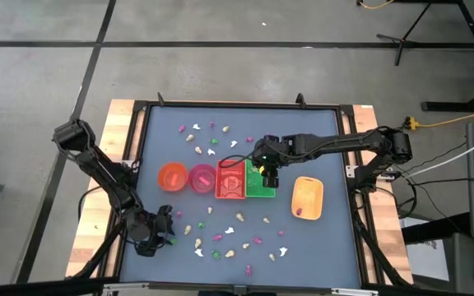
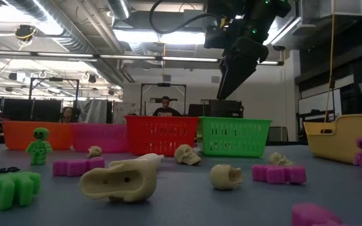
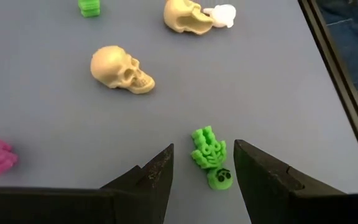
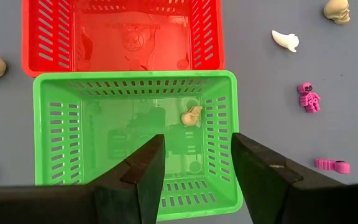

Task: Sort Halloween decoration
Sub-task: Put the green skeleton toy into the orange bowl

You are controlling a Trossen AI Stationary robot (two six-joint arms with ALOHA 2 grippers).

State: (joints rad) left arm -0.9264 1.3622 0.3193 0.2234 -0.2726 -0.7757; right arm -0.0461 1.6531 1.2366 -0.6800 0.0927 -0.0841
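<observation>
Tiny pink, green, white and cream Halloween trinkets lie scattered on the blue-grey table, one group near the far edge point(image 1: 208, 136) and one near the front point(image 1: 229, 238). My left gripper point(image 3: 204, 174) is low at the front left point(image 1: 163, 232) and open. A green skeleton point(image 3: 209, 158) lies flat on the table between its fingertips, and I see no touch. My right gripper point(image 4: 197, 155) hangs open above the green basket point(image 1: 260, 184), which holds a cream trinket point(image 4: 191, 116). In the low view my right gripper point(image 2: 234, 78) is well clear of the basket's rim.
An orange bowl point(image 1: 171, 176), a pink bowl point(image 1: 202, 177), a red basket point(image 1: 230, 179) and the green basket stand in a row at mid-table, with a yellow tray point(image 1: 308, 197) to their right. Cream skulls point(image 3: 120, 70) lie near my left gripper. People stand beyond the table point(image 2: 164, 107).
</observation>
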